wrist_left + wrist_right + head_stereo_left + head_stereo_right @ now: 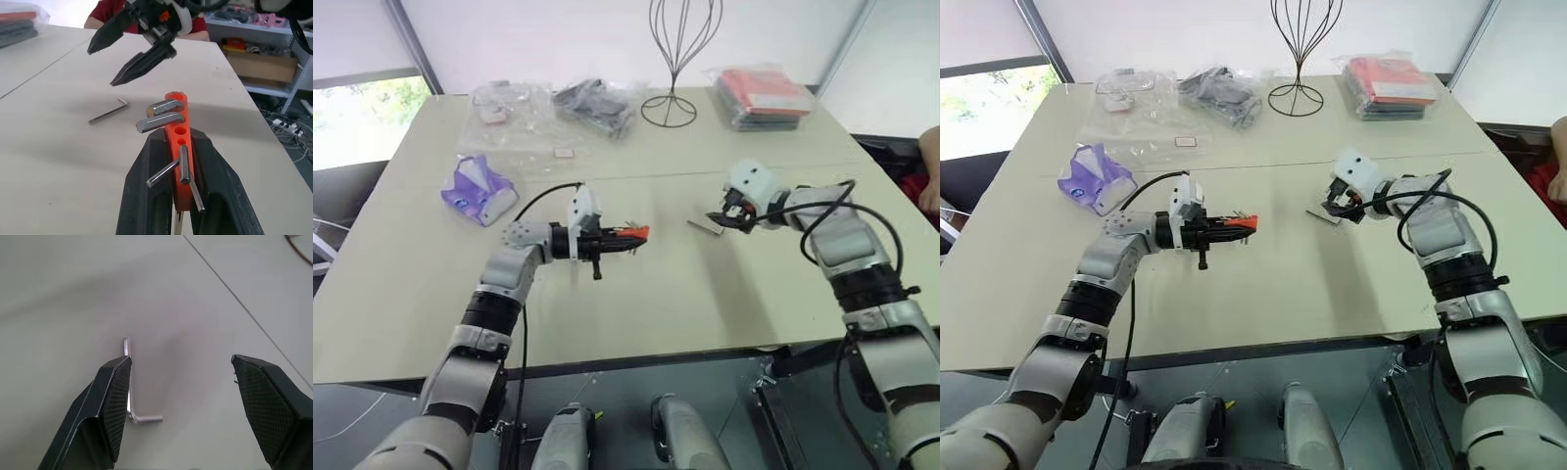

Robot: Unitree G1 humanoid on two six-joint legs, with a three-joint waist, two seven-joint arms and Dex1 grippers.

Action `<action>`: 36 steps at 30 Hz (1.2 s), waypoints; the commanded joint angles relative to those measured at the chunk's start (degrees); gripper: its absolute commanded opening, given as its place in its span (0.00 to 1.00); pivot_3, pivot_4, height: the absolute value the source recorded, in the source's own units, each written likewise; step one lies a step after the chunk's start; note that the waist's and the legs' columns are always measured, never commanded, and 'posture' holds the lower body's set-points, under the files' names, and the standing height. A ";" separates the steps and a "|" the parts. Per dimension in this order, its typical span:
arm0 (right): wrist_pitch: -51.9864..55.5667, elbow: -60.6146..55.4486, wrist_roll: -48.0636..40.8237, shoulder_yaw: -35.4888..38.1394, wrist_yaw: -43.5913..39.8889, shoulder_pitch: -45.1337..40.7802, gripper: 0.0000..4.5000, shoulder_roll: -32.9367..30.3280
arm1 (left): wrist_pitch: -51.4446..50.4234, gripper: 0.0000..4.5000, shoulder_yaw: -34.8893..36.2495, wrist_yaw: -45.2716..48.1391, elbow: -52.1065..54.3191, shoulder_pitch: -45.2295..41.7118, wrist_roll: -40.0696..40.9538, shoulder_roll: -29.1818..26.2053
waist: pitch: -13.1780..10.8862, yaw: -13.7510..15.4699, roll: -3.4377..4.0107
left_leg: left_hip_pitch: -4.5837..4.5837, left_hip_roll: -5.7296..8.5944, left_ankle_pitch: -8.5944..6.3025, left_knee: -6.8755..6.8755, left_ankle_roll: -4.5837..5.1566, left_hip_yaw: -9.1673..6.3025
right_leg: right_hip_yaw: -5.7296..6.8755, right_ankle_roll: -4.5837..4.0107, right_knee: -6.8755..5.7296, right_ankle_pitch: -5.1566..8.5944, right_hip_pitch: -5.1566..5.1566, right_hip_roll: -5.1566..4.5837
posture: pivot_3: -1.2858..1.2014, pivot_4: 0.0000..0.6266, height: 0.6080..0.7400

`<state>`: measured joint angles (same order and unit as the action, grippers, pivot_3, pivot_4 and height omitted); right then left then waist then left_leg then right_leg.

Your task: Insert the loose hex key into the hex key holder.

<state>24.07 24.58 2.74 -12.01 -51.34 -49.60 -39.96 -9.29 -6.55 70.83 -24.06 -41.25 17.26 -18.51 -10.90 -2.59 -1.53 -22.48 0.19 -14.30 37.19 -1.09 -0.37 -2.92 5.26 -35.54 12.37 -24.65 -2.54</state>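
Observation:
My left gripper [615, 238] is shut on the hex key holder [634, 233], an orange-red block held level above the table with its end toward the right. Several silver keys stick out of the holder [179, 147]. The loose hex key [705, 228] lies flat on the table, a thin grey L-shaped rod [108, 112]. My right gripper [728, 217] hovers just above it, tilted down, open and holding nothing. In the right wrist view the key [131, 396] lies beside one finger [115, 406], apart from the pads.
A purple tissue pack [478, 191] lies at the left. Clear plastic bags [592, 103], a wire stand [671, 59] and a bagged red pack [764, 96] stand along the far side. A person's arm [930, 166] shows at the right edge.

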 commanded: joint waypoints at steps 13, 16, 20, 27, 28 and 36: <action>45.09 21.93 -7.77 20.38 27.57 -22.80 0.75 13.70 | -0.69 0.00 0.48 -2.70 6.29 3.03 0.78 -0.03 | -0.03 0.25 0.06 | -0.12 -0.04 -0.01 -0.14 -0.01 -0.15 | -0.03 -0.08 -0.32 -0.04 -0.33 -0.27 | 0.52 0.24 1.00; 52.01 12.66 -10.37 20.42 27.01 -20.50 0.75 15.38 | -0.92 0.00 0.33 -3.23 6.78 3.23 0.85 0.50 | -0.03 0.21 0.07 | -0.59 -0.04 -0.01 -0.03 0.00 -0.14 | -0.04 -0.07 -0.52 -0.05 -0.83 -0.25 | 0.52 0.24 1.00; 51.40 -12.72 -17.93 7.66 12.83 -9.96 0.75 10.78 | -0.54 0.00 0.02 -2.99 6.07 3.17 0.38 0.85 | -0.03 0.64 0.09 | -1.01 0.00 0.00 0.14 0.00 -0.13 | 0.06 -0.05 -0.62 -0.06 -1.17 -0.21 | 0.52 0.24 1.00; 33.38 -8.51 -11.61 2.18 16.15 -6.66 0.75 11.74 | -0.17 0.00 -0.51 -2.84 5.47 2.89 0.20 1.08 | -0.03 0.05 0.08 | -0.92 0.04 0.00 0.47 0.00 -0.01 | 0.05 0.06 -0.55 -0.11 -0.95 -0.09 | 0.52 0.24 1.00; 30.43 -5.24 -10.73 1.73 16.37 -7.13 0.75 12.26 | -0.14 0.00 -0.56 -2.79 5.43 2.80 0.15 1.07 | -0.03 0.00 0.08 | -0.90 0.02 0.00 0.54 0.00 -0.03 | 0.05 0.06 -0.56 -0.10 -0.89 -0.04 | 0.52 0.24 1.00; 17.77 16.58 -6.12 -0.36 13.17 -11.46 0.75 14.09 | -0.31 0.00 -0.62 -3.01 6.15 3.37 0.09 0.80 | -0.03 -0.01 0.08 | -0.88 0.01 0.00 0.82 0.01 0.00 | 0.03 0.04 -0.57 -0.17 -0.76 -0.02 | 0.52 0.24 1.00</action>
<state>43.87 38.84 -4.00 -12.99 -36.74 -58.60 -25.87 -10.37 -7.62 67.98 -19.56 -37.78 16.89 -17.43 -10.93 -2.60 -1.45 -23.36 0.19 -14.30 37.99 -1.08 -0.38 -2.88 5.31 -36.13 12.19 -25.41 -2.57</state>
